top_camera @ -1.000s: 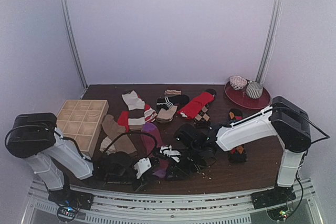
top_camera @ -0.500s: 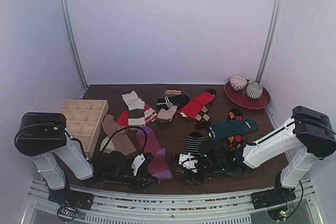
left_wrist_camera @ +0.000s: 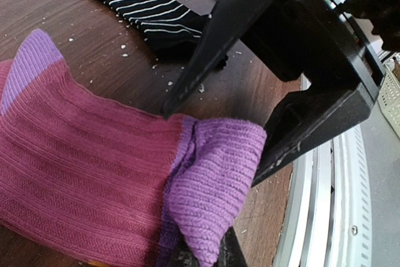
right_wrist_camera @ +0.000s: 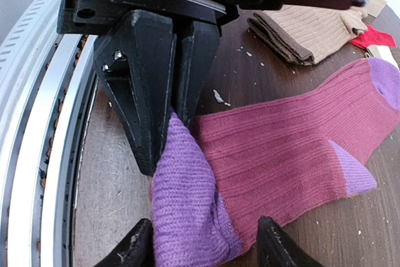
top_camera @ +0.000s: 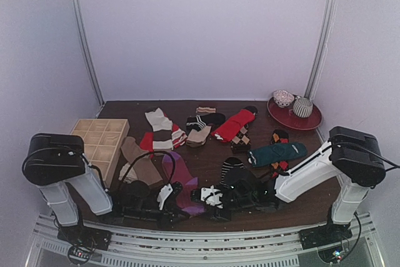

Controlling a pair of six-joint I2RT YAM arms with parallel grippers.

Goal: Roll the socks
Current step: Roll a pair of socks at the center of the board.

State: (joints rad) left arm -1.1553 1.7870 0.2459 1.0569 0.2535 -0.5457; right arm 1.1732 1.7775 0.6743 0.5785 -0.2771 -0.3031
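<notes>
On the tabletop [top_camera: 209, 154] at 6 o'clock, my left pincer [right_wrist_camera: 164, 142] pinches the cuff [right_wrist_camera: 184, 204] of the magenta sock [right_wrist_camera: 281, 148], with the right pincer [right_wrist_camera: 206, 248] open astride it; I'd close it and start rolling.

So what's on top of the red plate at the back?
Two rolled-up bundles sit on the plate: a pale patterned bundle and a grey striped bundle. The plate's middle beneath them is covered.
</notes>
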